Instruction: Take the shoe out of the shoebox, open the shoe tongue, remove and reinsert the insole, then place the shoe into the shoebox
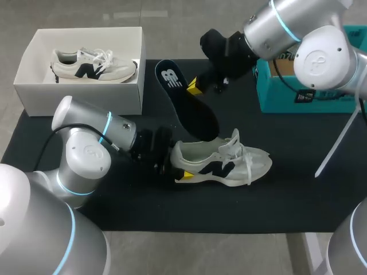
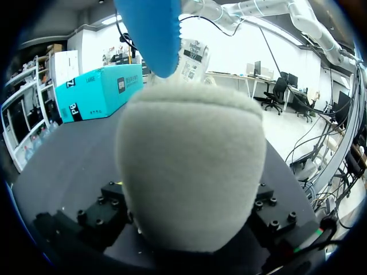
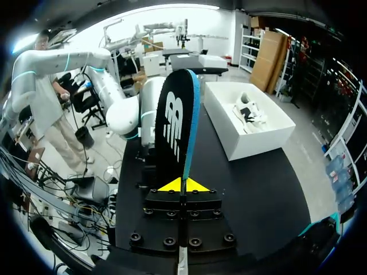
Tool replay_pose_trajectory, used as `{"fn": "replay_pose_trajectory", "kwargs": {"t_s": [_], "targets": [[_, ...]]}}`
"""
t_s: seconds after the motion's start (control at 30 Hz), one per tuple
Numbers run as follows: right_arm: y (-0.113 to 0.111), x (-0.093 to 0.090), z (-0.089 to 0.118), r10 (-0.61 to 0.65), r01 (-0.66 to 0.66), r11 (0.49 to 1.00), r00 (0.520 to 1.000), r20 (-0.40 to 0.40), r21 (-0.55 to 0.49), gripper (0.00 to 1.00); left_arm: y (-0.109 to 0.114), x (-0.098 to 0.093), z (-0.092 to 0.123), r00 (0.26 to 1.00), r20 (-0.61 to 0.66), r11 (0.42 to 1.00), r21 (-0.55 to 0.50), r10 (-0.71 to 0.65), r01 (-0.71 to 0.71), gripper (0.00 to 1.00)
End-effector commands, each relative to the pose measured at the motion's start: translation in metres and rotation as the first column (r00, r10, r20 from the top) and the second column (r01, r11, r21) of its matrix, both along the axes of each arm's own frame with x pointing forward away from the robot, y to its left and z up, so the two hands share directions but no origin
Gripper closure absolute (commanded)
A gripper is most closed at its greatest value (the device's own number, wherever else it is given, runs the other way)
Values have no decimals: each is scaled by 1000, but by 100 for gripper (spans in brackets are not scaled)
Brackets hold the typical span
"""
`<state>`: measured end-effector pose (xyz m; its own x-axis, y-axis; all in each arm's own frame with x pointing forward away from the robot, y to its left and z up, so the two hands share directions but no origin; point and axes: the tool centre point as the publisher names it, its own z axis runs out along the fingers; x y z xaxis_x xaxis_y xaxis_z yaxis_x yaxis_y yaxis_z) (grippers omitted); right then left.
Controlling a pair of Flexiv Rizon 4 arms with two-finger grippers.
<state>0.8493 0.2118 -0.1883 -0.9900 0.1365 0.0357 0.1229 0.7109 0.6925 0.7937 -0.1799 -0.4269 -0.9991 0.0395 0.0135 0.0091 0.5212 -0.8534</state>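
Left jaws: shoe (image 1: 229, 163) is being clamped | right jaws: insole (image 1: 192, 112), removed, is being held | reinsertion, shoebox (image 1: 86, 96) return pending.

Black mat (image 1: 287, 189): shoe (image 1: 221, 163), shoebox (image 1: 80, 94), teal box (image 1: 287, 98).

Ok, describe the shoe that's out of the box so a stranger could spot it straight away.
Start at the black mat covering the table. Near its middle sits a pale shoe, toe pointing right, heel gripped by the left tool. Unlike its twin inside the white box, it rests on the mat itself, with the black insole held just above it.
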Motion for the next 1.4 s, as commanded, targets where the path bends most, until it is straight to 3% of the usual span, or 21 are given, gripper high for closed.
{"fn": "replay_pose_trajectory", "kwargs": {"t_s": [0.03,0.87,1.0,1.1,1.17,1.4], "targets": [[-1,-2,-2,-1,1,1000,1000,3,5,100,-1,0,0,1000,1,1000,2,1,-1,100],[-1,-2,-2,-1,1,1000,1000,3,5,100,-1,0,0,1000,1,1000,2,1,-1,100],[-8,-5,20,-118,120,990,992,-41,69,100,-1,0,0,1000,1,1000,2,1,-1,100],[-12,-15,38,-231,252,959,960,-159,129,100,-1,0,0,1000,1,1000,2,1,-1,100],[-14,-22,45,-256,288,937,951,-175,195,100,-1,0,0,1000,1,1000,2,1,-1,100],[-9,-56,63,-293,349,905,926,-239,243,100,-1,0,0,1000,1,1000,2,1,-1,100]]}}
